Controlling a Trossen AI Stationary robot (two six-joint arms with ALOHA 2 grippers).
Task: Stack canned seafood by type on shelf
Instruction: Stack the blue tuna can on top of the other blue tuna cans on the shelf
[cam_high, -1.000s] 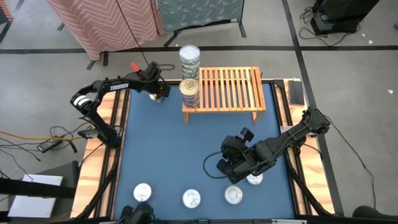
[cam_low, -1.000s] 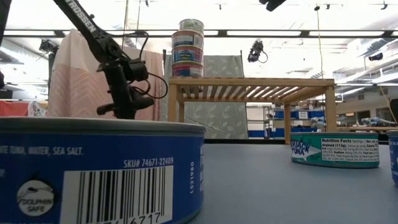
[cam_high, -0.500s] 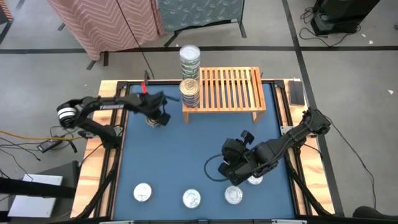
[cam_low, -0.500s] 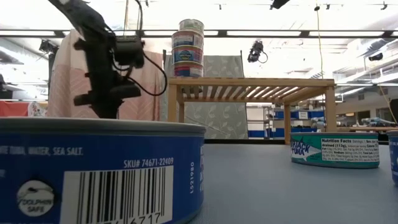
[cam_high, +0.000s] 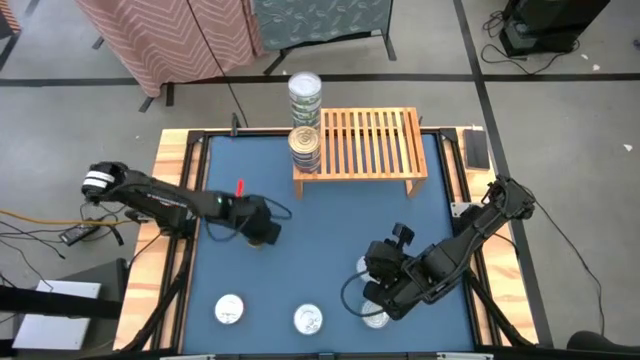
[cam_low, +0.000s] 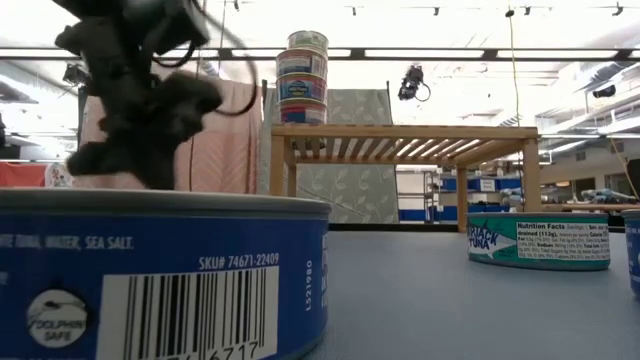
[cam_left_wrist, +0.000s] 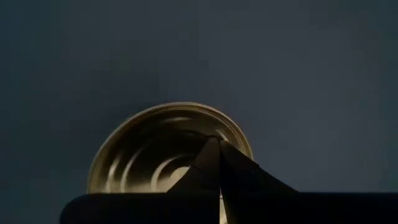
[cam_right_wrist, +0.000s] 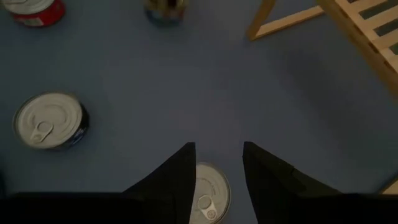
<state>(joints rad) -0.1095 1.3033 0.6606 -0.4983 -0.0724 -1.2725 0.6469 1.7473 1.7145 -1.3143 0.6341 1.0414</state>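
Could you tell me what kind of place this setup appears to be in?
Probably a robotics lab or workshop: a framed blue work table with a wooden shelf on a bare floor, cables trailing beside it, and ceiling strip lights over storage racks behind.

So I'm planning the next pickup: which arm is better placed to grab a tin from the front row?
The right. Its hand is open directly above a silver-topped tin, fingers well clear of it. The left hand is shut and farther back on the table, over a gold-topped tin.
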